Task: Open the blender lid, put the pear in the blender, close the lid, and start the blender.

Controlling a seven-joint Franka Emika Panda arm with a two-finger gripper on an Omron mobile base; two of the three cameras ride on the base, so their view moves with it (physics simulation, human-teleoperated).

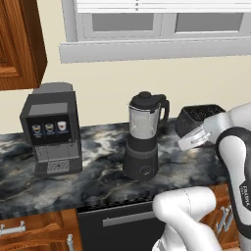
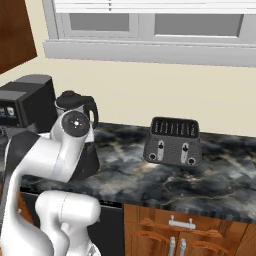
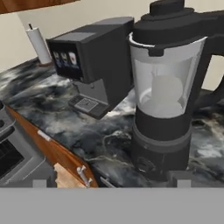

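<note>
**Blender closed on the table, pale shape in the jar**

While the blender (image 1: 142,142) stands upright on the dark marbled table (image 1: 98,171), between the coffee machine (image 1: 51,128) on its left and the toaster (image 1: 196,119) on its right, the blender lid (image 1: 145,101) sits on top of the clear jar. Through the hand view the jar wall shows a pale roundish shape low inside, which looks like the pear (image 3: 167,89), though its colour is washed out behind the plastic. The jar's black handle points toward the toaster. From the hand camera the blender's dark base (image 3: 159,146) is close ahead, with the coffee machine beyond it and a white roll (image 3: 38,45) standing far back. Whether the fingers are spread or closed I cannot tell; nothing shows between them.
</note>
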